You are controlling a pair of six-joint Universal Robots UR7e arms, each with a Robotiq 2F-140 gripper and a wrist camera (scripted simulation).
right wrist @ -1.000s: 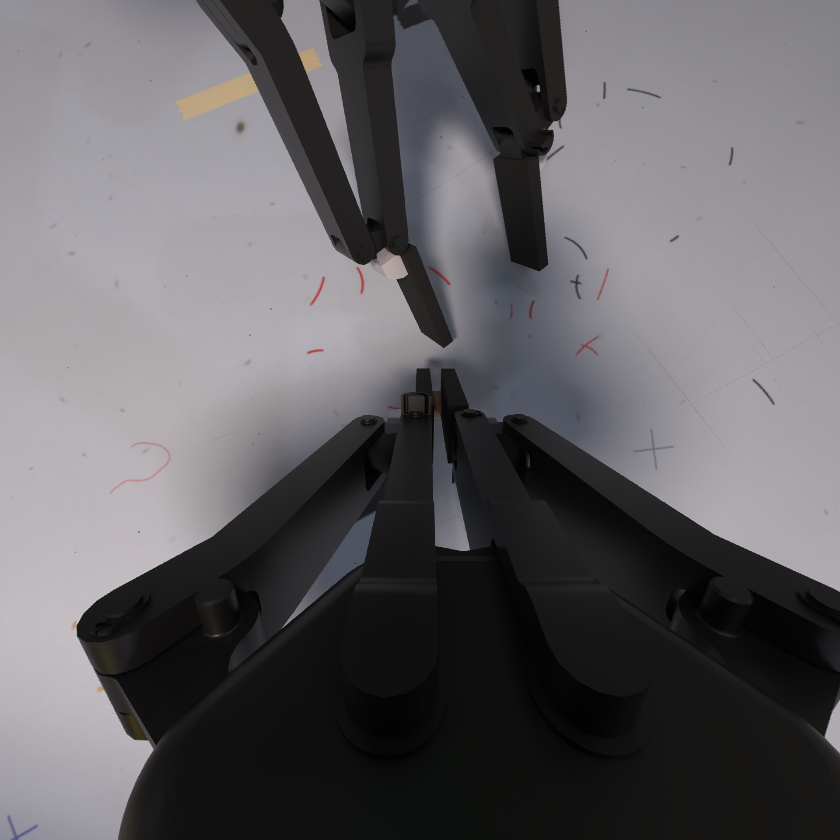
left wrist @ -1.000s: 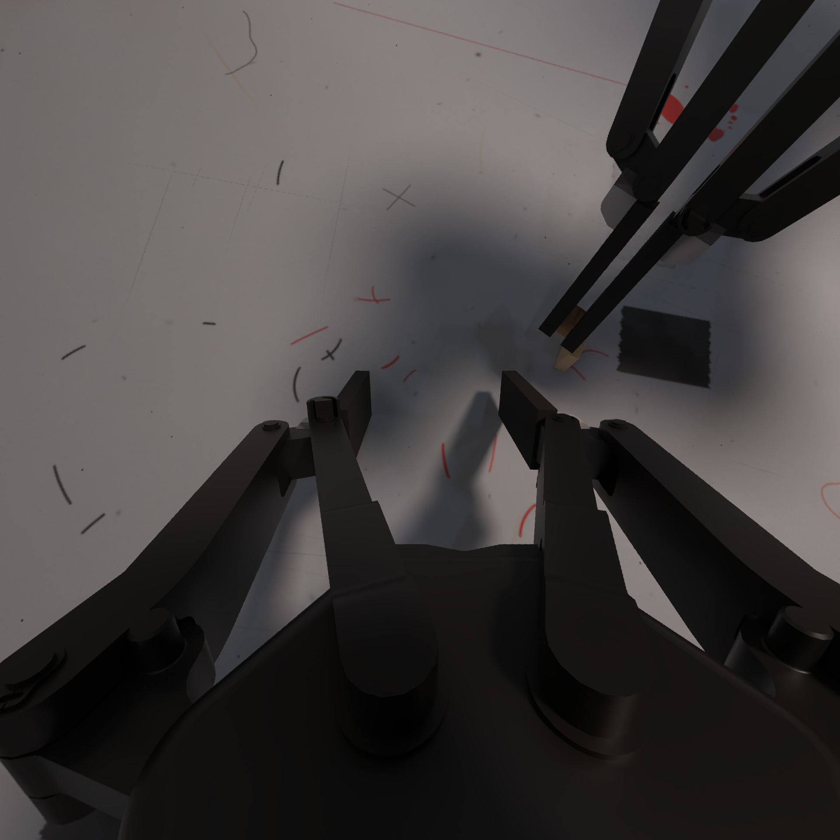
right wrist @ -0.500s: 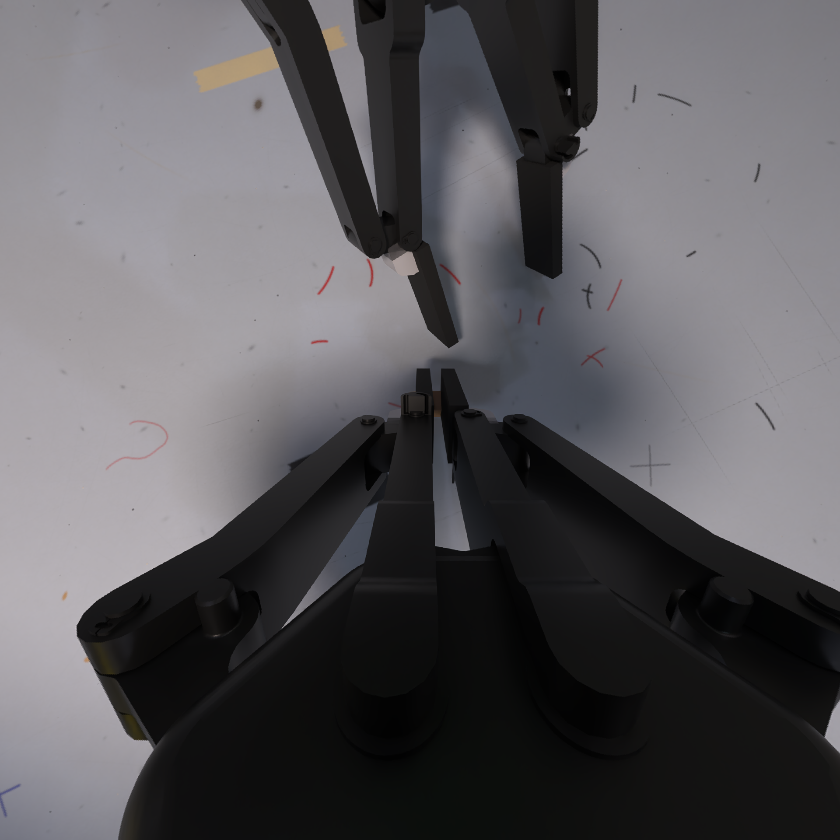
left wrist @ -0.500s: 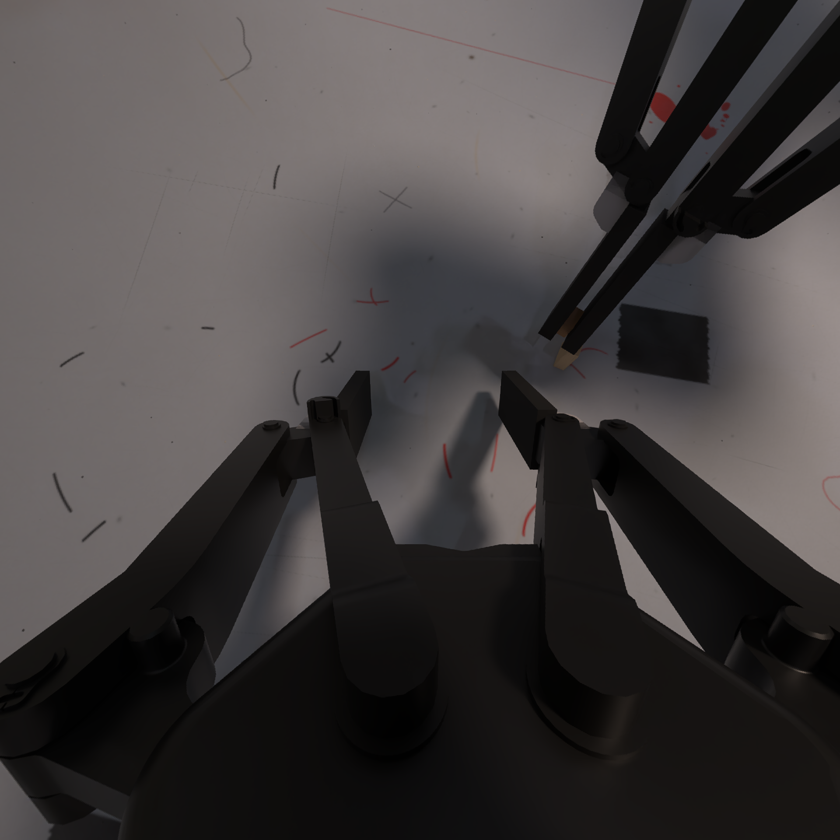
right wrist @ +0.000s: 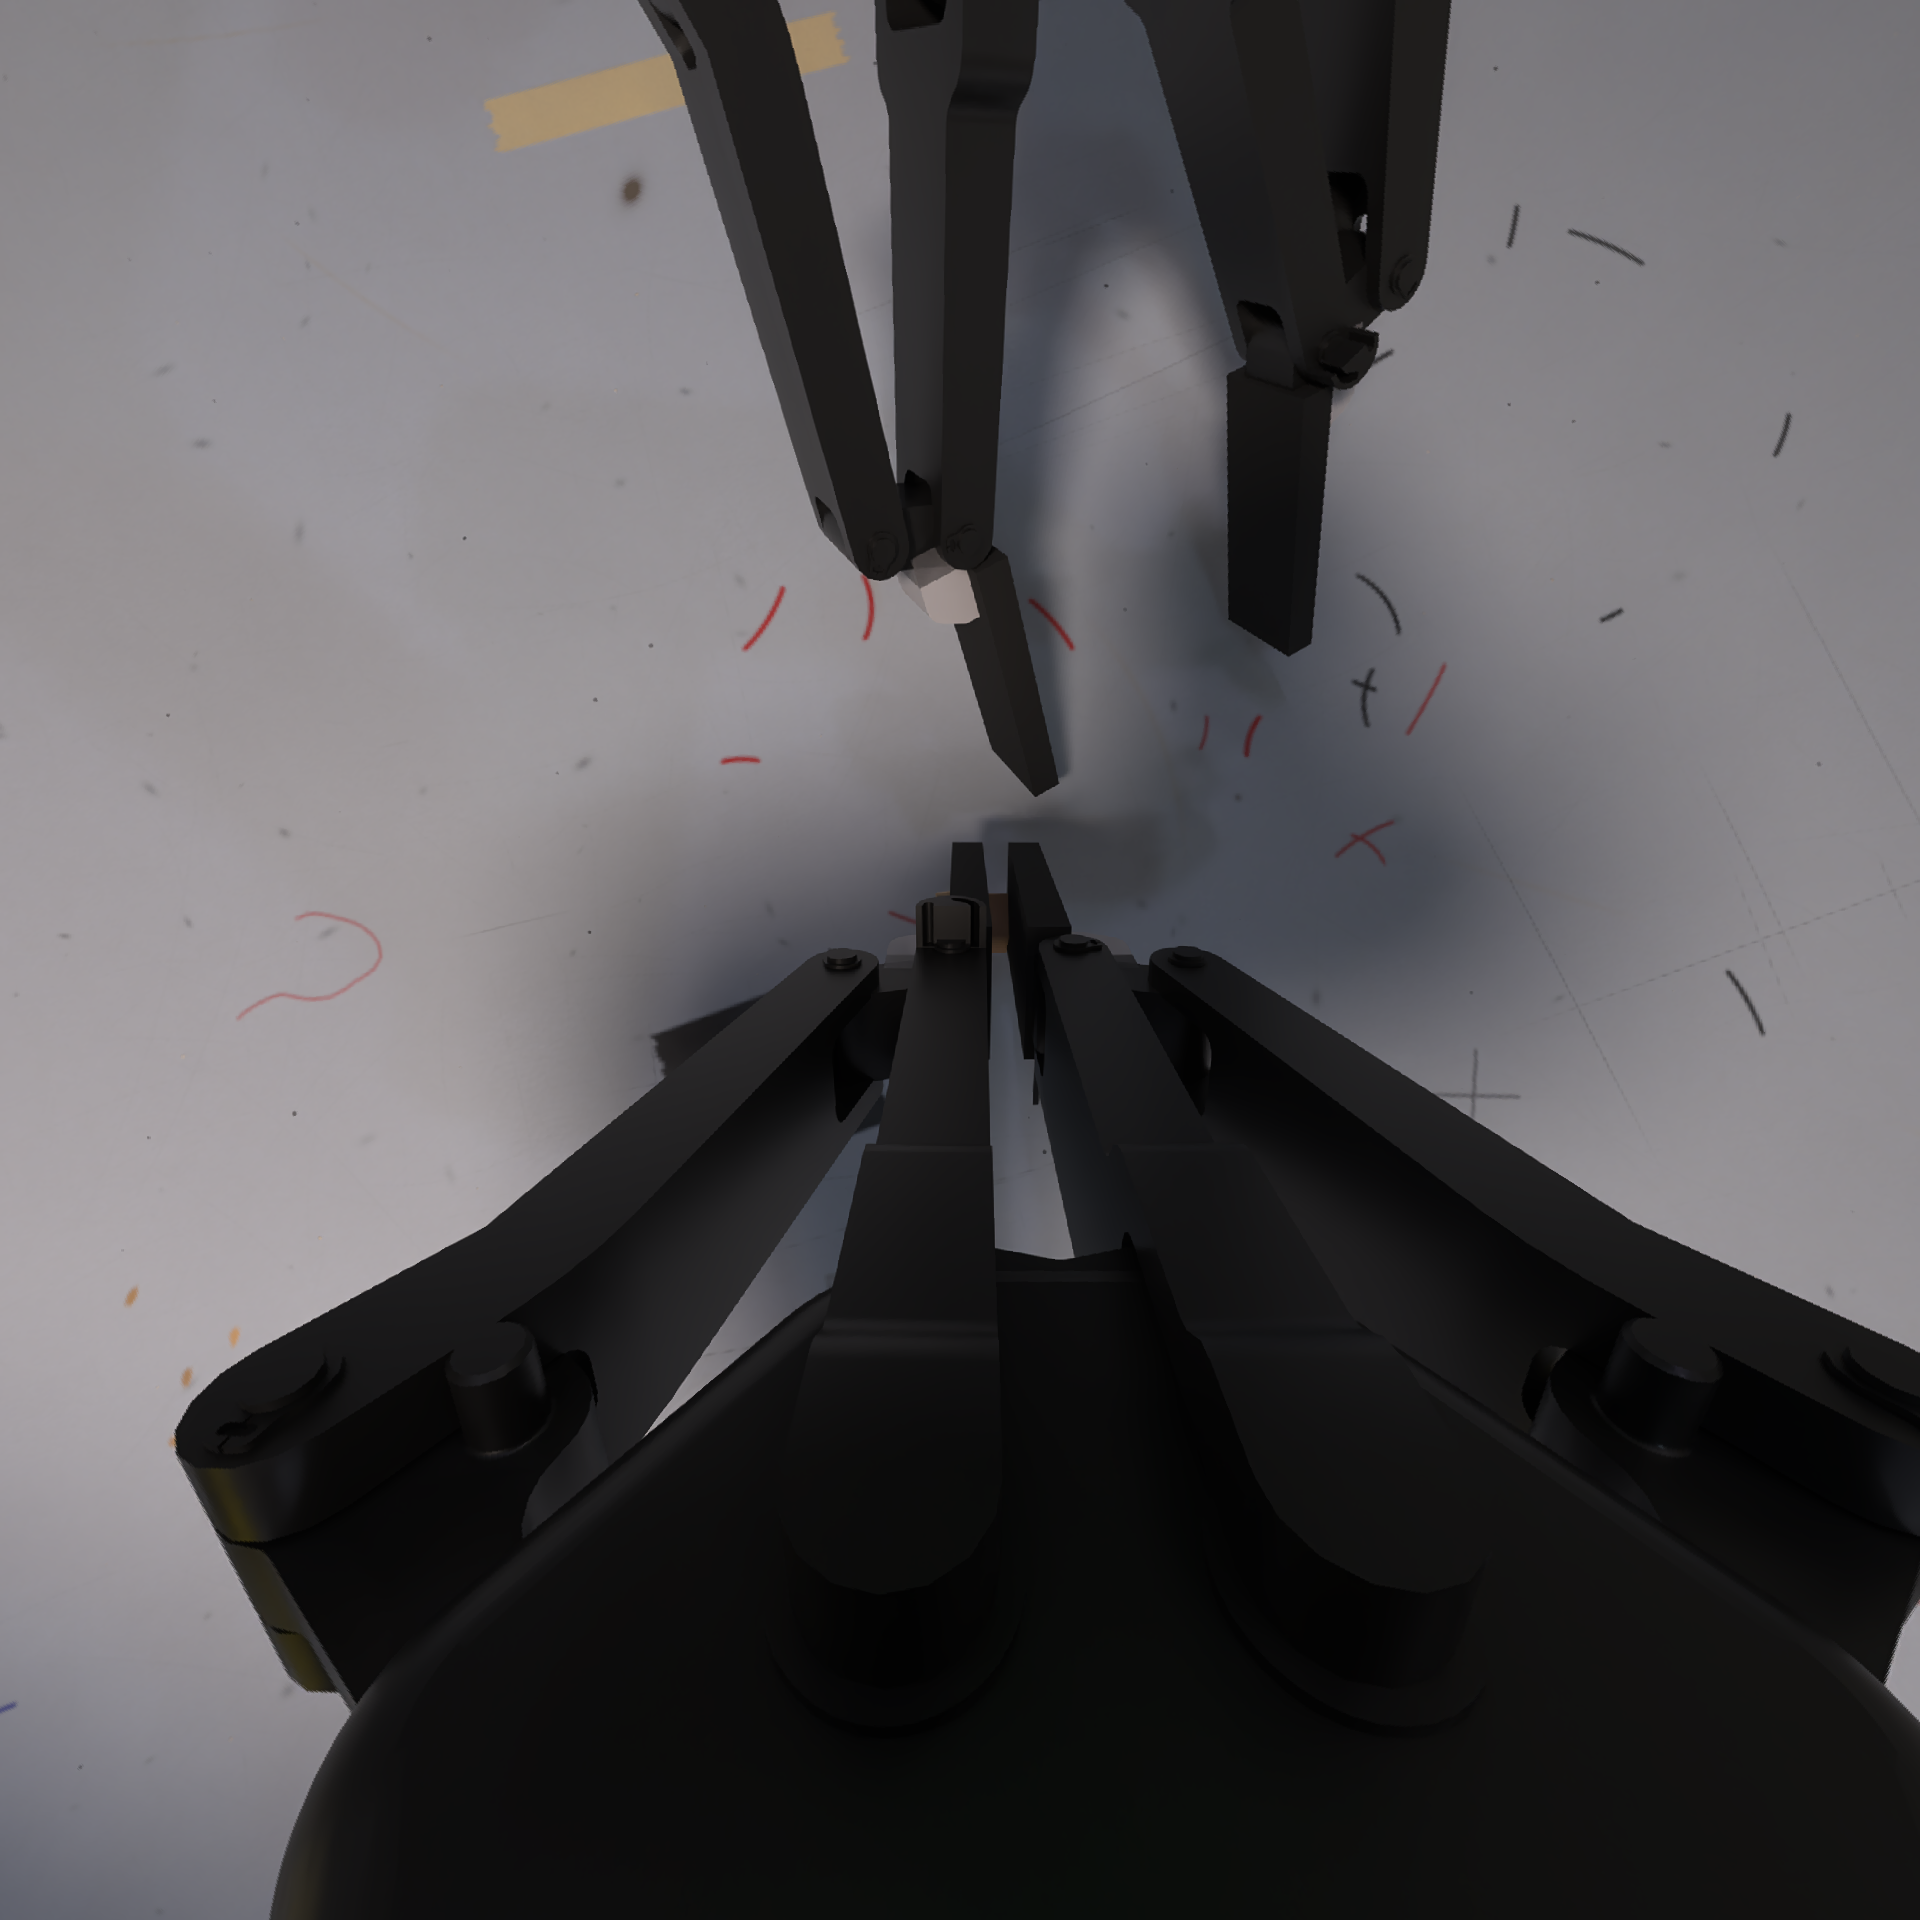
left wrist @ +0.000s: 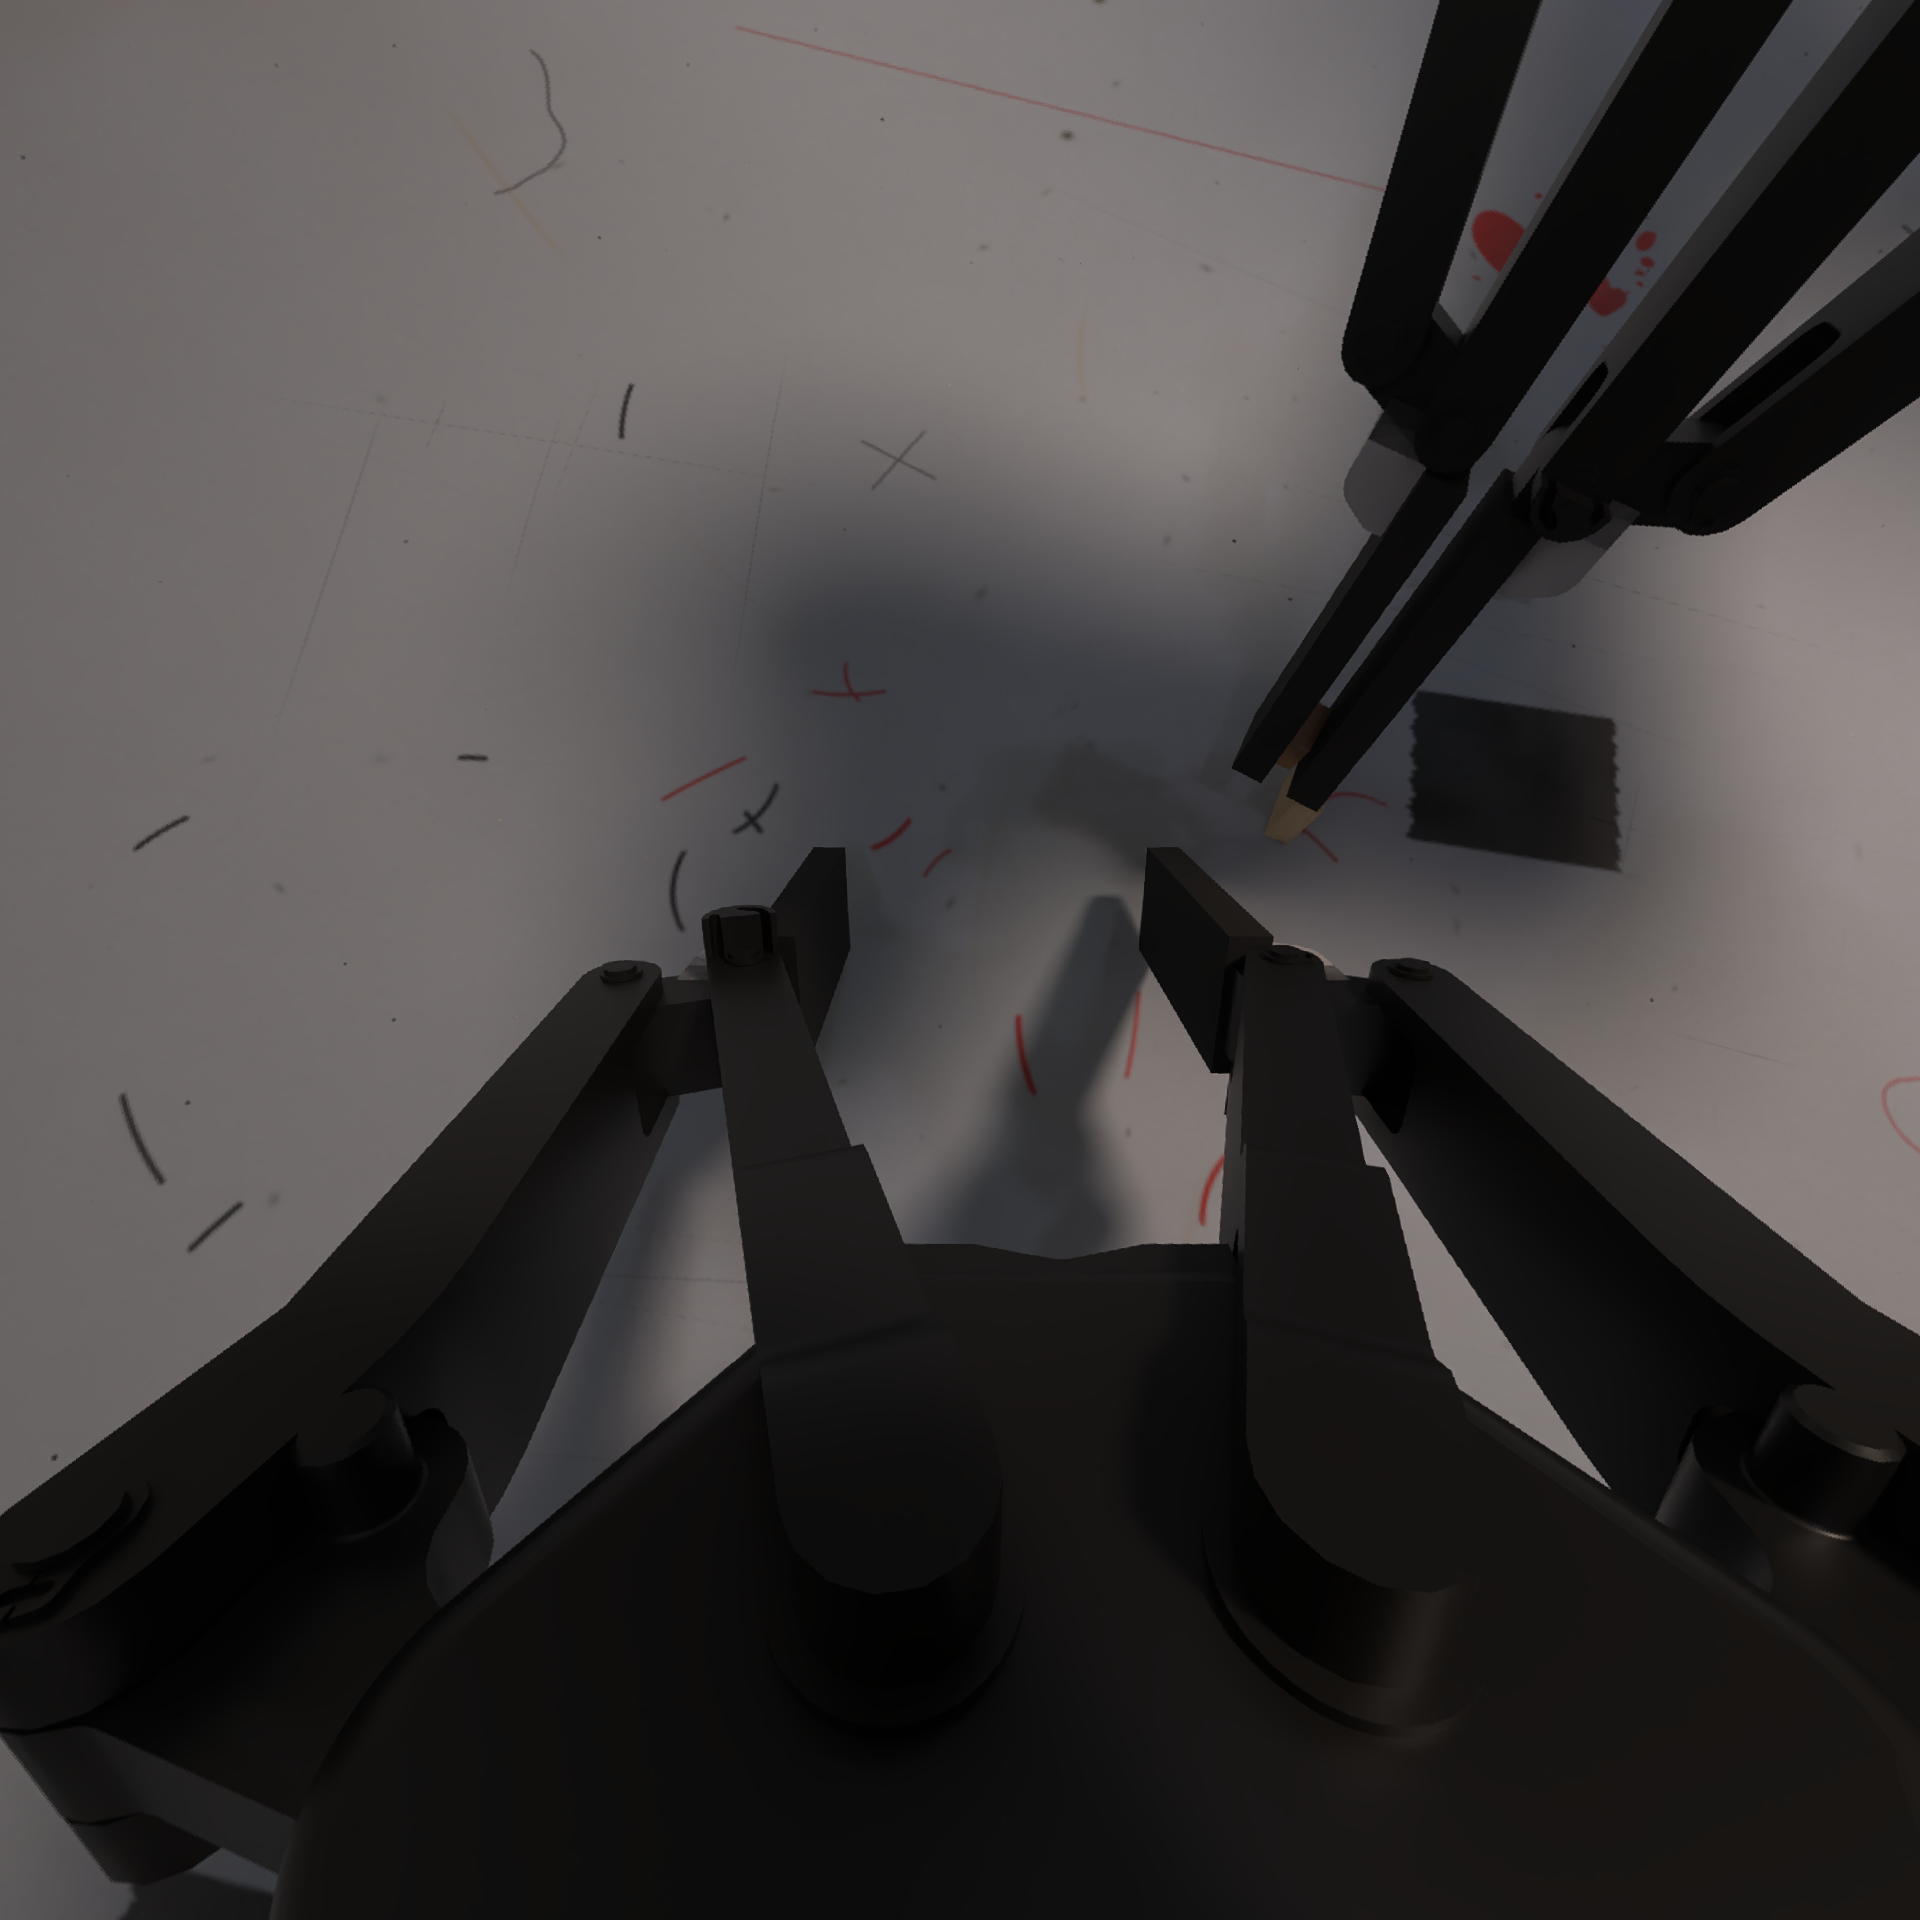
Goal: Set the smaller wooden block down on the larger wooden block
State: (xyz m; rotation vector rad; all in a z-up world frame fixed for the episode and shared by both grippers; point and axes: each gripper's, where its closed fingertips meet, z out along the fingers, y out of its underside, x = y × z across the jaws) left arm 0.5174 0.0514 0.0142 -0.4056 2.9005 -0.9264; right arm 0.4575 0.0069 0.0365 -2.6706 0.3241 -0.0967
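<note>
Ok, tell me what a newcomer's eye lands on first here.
First, the right gripper at the left wrist view's upper right, shut on a small wooden block just above the table. Then the left gripper, open with nothing between its fingers. A dark tape patch lies beside the block.

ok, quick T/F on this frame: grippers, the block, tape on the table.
1. The right gripper is shut on a wooden block. True.
2. The left gripper holds a block. False: its fingers stand apart with nothing between them.
3. A black tape patch lies on the table beside the right gripper's tips. True.
4. A larger wooden block sits in plain sight under the held one. False: neither view shows a second block.
5. The tan tape strip is bright green. False: it is tan.
</note>
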